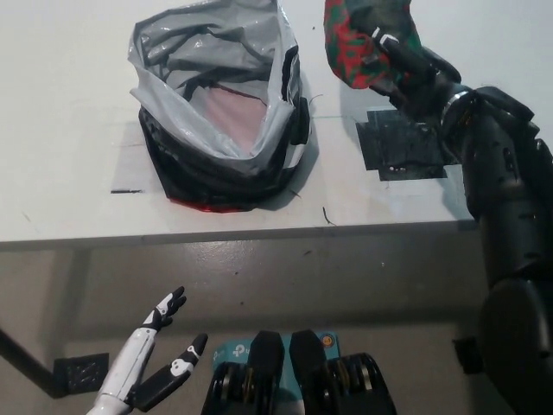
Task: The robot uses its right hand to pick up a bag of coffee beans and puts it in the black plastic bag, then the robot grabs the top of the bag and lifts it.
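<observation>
Above table [69, 104], right hand [406, 65] grips crumpled coffee bag [354, 43]

No text can be read here. The coffee bean bag [356, 45] shows only a red and green pattern — no legible wording. A teal patch [232, 354] at the bottom edge carries a small white mark — too small to make out.
</observation>
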`<state>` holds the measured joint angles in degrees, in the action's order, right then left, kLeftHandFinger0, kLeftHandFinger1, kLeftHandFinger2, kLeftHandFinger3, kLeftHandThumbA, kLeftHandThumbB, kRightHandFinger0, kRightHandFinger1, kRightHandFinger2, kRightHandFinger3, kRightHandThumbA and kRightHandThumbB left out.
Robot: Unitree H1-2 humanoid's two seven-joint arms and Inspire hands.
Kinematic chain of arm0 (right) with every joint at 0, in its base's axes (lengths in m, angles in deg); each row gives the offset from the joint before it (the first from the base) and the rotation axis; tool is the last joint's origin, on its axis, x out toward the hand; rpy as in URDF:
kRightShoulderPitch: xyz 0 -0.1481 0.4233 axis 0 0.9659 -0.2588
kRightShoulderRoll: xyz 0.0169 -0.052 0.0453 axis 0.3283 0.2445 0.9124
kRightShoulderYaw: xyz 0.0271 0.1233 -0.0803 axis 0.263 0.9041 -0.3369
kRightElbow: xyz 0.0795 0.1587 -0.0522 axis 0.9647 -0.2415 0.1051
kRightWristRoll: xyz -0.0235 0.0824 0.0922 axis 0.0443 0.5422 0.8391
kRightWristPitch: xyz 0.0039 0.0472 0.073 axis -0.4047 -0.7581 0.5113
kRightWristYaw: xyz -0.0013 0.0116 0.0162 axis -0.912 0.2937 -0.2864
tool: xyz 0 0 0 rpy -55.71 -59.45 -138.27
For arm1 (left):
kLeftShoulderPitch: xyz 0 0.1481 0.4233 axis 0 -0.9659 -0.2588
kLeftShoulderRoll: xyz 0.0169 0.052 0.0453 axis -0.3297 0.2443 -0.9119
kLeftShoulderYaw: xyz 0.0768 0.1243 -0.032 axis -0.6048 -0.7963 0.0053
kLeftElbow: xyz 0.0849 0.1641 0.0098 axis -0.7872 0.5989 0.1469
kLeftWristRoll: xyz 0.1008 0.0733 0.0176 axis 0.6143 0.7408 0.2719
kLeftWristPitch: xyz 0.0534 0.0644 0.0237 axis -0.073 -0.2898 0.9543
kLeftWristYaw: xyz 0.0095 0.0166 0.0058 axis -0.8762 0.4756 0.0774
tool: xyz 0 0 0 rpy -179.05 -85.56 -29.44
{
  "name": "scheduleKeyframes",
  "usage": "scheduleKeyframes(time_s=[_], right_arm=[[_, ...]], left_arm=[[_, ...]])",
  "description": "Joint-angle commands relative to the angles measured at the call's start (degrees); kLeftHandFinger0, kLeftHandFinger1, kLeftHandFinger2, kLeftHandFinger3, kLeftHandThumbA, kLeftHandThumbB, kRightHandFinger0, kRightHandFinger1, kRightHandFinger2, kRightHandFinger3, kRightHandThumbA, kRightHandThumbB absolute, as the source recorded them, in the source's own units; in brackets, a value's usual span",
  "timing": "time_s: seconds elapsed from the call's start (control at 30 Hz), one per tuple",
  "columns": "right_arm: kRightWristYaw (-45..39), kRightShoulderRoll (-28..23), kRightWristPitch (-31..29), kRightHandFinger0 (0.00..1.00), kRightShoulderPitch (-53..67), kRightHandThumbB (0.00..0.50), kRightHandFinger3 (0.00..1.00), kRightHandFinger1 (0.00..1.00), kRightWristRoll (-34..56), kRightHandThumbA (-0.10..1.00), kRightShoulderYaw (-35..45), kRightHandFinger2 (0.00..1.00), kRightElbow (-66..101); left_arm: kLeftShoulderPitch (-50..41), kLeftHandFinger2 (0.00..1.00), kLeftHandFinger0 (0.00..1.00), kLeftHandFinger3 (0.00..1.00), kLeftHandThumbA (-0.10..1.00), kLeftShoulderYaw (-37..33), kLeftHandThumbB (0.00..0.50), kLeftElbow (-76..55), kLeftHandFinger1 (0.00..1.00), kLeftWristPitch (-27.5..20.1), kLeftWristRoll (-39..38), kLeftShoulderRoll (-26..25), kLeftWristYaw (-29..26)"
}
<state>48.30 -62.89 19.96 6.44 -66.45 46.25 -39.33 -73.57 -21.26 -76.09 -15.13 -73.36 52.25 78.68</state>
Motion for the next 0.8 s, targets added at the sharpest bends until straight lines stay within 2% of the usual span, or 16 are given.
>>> scheduleKeyframes(time_s=[0.0,0.03,0.1,0.17,0.23,0.27,0.3,0.33,0.43,0.47,0.5,0.53,0.63,0.67,0.73,0.77], right_arm=[[-4.4,-1.2,-0.2,0.00,-6.5,0.154,0.39,0.21,1.7,-0.10,-4.0,0.63,4.1],[-4.3,-1.1,-0.1,0.00,-6.9,0.150,0.35,0.23,1.8,-0.10,-4.4,0.65,4.1],[-4.2,-0.8,-0.1,0.03,-7.5,0.161,0.41,0.30,1.8,-0.10,-5.6,0.71,4.3],[-5.2,-0.7,-1.9,0.00,-8.6,0.129,0.42,0.23,1.5,-0.10,-7.1,0.66,3.0],[-5.4,-0.6,-3.4,0.00,-8.9,0.136,0.36,0.23,1.1,-0.10,-8.2,0.66,2.6],[-4.6,-0.3,-2.8,0.00,-9.6,0.130,0.44,0.22,0.9,-0.10,-8.9,0.66,2.7],[-4.2,-0.1,-2.3,0.00,-9.8,0.130,0.44,0.22,1.0,-0.10,-9.1,0.66,2.8],[-3.7,0.1,-1.6,0.00,-10.1,0.121,0.54,0.22,1.3,-0.10,-9.1,0.68,3.1],[-3.1,1.0,-0.8,0.00,-11.4,0.121,0.66,0.23,2.5,-0.10,-9.0,0.68,3.0],[-3.0,1.2,-0.9,0.00,-11.8,0.134,0.57,0.23,2.6,-0.10,-9.0,0.68,2.8],[-2.9,1.4,-0.9,0.00,-12.0,0.136,0.55,0.23,2.7,-0.10,-8.9,0.68,2.6],[-2.6,1.6,-0.9,0.00,-12.5,0.152,0.38,0.22,2.8,-0.10,-8.8,0.67,2.1],[-2.5,2.1,-1.4,0.00,-13.2,0.148,0.40,0.24,2.9,-0.10,-8.8,0.69,2.1],[-2.8,2.1,-2.0,0.00,-13.3,0.141,0.51,0.24,2.8,-0.10,-8.9,0.69,1.9],[-2.9,2.2,-2.3,0.00,-13.4,0.143,0.52,0.24,2.7,-0.10,-9.1,0.69,1.9],[-2.7,2.3,-1.8,0.00,-13.6,0.147,0.81,0.24,3.1,-0.10,-8.6,0.71,1.6]], left_arm=[[0.5,1.00,1.00,1.00,0.69,0.1,0.115,-1.6,1.00,-0.2,-0.4,-0.8,0.6],[0.5,1.00,1.00,1.00,0.69,0.1,0.113,-1.6,1.00,-0.3,-0.4,-0.8,0.5],[0.4,1.00,1.00,1.00,0.69,0.1,0.118,-1.7,1.00,-0.2,-0.4,-0.6,0.6],[0.5,1.00,1.00,1.00,0.69,0.1,0.125,-1.5,1.00,-0.3,-0.2,-0.4,0.4],[0.6,1.00,1.00,1.00,0.69,0.0,0.124,-1.5,1.00,-0.3,0.1,-0.5,0.4],[0.6,1.00,1.00,1.00,0.69,0.0,0.124,-1.5,1.00,-0.2,0.0,-0.4,0.4],[0.6,1.00,1.00,1.00,0.69,0.0,0.124,-1.5,1.00,-0.2,0.0,-0.4,0.4],[0.6,1.00,1.00,1.00,0.70,0.0,0.131,-1.5,1.00,-0.2,0.1,-0.4,0.4],[0.6,1.00,1.00,1.00,0.72,-0.1,0.132,-1.4,1.00,-0.3,0.2,-0.5,0.5],[0.5,1.00,1.00,1.00,0.72,-0.1,0.137,-1.6,1.00,-0.1,0.3,-0.6,0.5],[0.4,1.00,1.00,1.00,0.72,-0.1,0.137,-1.7,1.00,0.1,0.4,-0.6,0.6],[0.3,1.00,1.00,1.00,0.72,-0.1,0.130,-1.7,1.00,0.2,0.2,-0.6,0.7],[0.1,1.00,1.00,1.00,0.72,-0.2,0.130,-2.0,1.00,0.6,0.5,-0.7,0.8],[0.1,1.00,1.00,1.00,0.72,-0.2,0.132,-2.0,1.00,0.5,0.5,-0.8,0.8],[0.1,1.00,1.00,1.00,0.72,-0.2,0.137,-2.1,1.00,0.6,0.5,-0.9,0.9],[0.0,1.00,1.00,1.00,0.72,-0.2,0.137,-2.2,1.00,0.8,0.4,-0.9,1.0]])
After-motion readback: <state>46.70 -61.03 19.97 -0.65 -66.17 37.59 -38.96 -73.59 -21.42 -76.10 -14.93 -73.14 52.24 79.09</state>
